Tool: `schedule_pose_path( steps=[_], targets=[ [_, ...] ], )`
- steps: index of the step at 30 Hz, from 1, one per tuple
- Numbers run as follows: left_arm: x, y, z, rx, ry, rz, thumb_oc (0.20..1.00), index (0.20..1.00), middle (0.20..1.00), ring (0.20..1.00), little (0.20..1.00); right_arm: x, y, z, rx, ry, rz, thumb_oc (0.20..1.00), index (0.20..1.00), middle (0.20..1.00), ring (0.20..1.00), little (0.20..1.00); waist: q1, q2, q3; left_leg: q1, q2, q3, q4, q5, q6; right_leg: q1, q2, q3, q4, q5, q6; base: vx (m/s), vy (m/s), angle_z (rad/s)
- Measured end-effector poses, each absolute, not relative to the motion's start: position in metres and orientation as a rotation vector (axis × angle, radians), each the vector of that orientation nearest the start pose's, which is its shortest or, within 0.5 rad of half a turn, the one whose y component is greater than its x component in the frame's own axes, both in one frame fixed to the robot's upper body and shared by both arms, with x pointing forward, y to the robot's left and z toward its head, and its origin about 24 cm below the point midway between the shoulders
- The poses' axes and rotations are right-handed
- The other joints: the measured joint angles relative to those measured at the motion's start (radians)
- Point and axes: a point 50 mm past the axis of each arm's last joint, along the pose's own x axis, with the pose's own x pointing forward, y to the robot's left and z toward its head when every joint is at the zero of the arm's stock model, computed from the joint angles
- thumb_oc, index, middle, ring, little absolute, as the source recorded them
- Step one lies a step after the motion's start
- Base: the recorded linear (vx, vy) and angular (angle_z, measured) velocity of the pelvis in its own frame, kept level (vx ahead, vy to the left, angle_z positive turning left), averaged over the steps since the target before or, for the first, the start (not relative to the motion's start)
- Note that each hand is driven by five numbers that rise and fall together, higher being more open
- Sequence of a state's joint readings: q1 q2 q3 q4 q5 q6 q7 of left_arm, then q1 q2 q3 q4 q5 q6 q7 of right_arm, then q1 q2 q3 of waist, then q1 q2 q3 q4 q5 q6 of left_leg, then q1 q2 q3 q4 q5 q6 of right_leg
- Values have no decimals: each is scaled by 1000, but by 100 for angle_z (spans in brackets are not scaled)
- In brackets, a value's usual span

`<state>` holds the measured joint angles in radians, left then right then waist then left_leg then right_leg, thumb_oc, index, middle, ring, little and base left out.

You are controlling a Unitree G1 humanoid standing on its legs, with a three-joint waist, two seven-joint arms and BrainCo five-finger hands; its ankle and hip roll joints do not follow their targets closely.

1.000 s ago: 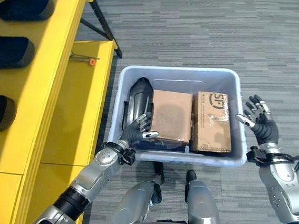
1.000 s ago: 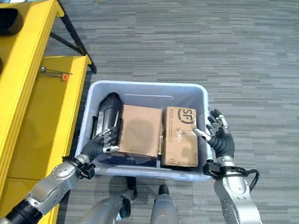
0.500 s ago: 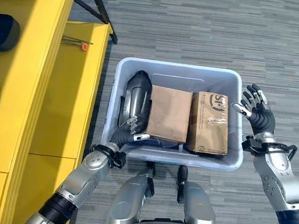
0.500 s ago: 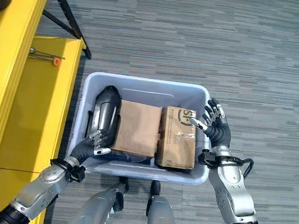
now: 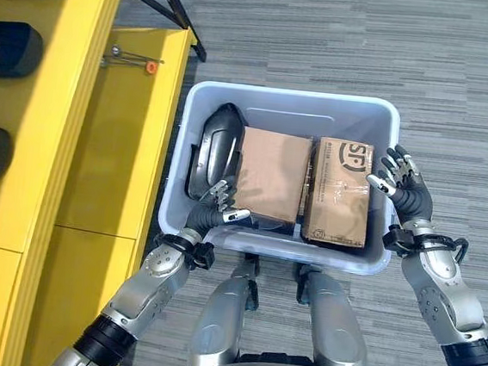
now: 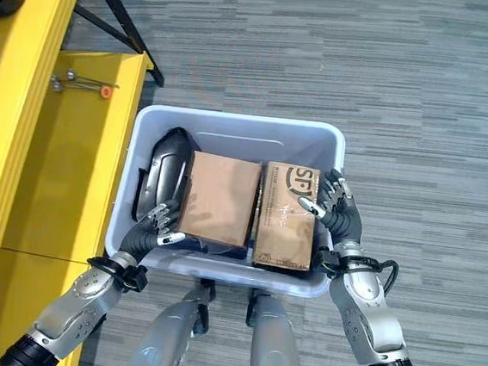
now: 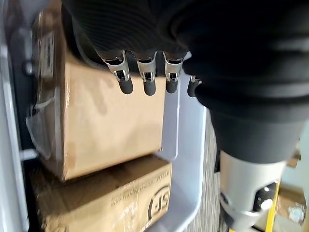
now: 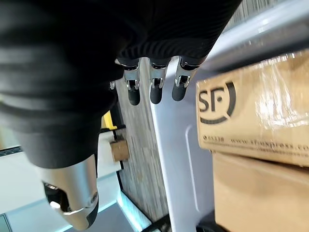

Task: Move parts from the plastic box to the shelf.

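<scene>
my left hand (image 5: 210, 217) and right hand (image 5: 403, 188), fingers spread and holding nothing, flank the plastic box (image 5: 286, 105) on the floor beside the yellow shelf (image 5: 55, 122); the two cardboard parts (image 5: 270, 173) inside want square grips on opposite edges before lifting.

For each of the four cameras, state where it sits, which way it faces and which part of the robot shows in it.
Left eye view: on the head, looking down at the plastic box beside the yellow shelf; both arms show.
Right eye view: same head, same scene, with the left hand and the right hand at the box's sides.
Left wrist view: along the left hand's fingers to the plain cardboard box.
Right wrist view: along the right hand's fingers to the printed cardboard box.
Both wrist views share the box's rim.
</scene>
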<state>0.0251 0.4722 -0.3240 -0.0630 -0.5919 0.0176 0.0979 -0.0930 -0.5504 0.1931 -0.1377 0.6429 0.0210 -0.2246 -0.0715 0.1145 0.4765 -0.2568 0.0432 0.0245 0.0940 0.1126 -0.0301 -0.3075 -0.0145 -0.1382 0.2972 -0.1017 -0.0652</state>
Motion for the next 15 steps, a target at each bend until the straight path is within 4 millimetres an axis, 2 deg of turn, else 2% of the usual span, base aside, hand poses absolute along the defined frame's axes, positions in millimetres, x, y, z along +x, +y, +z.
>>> schedule_pose_path(
  steps=[1,3,4,8,12,15],
  targets=[
    [240,163,38,-133,143,-212,1000,1000,1000,1000,1000,268,-190,96,64,-37,91,1000,1000,1000,1000,1000,26,-3,1,-6,-6,-21,35,-27,6,-10,-8,18,10,6,-5,-4,73,-41],
    [240,157,38,-157,137,-221,1000,1000,1000,1000,1000,271,-190,100,39,-41,112,1000,1000,1000,1000,1000,5,11,-7,5,0,8,25,-50,8,-12,-10,8,18,0,3,51,137,-8],
    [245,152,43,-157,117,-241,1000,1000,1000,1000,1000,270,-191,99,24,-36,110,1000,1000,1000,1000,1000,0,5,-4,18,9,22,-2,-55,10,-12,-10,8,21,0,4,109,138,19],
    [252,137,50,-146,97,-281,1000,1000,1000,1000,1000,267,-188,90,16,4,129,1000,1000,1000,1000,1000,-5,-24,3,37,-19,22,-22,-47,20,4,-27,17,26,-6,33,54,78,9],
    [253,141,49,-139,102,-208,1000,1000,1000,1000,1000,269,-181,93,21,-11,163,1000,1000,1000,1000,1000,4,-31,8,23,-31,16,-53,-23,31,-14,-38,8,17,5,40,-55,66,11],
    [254,145,49,-135,103,-173,1000,1000,1000,1000,1000,279,-166,107,18,-57,212,1000,1000,1000,1000,1000,10,-33,21,-24,-36,3,-52,-9,32,-55,-45,-10,20,8,42,-25,39,20]
  ],
)
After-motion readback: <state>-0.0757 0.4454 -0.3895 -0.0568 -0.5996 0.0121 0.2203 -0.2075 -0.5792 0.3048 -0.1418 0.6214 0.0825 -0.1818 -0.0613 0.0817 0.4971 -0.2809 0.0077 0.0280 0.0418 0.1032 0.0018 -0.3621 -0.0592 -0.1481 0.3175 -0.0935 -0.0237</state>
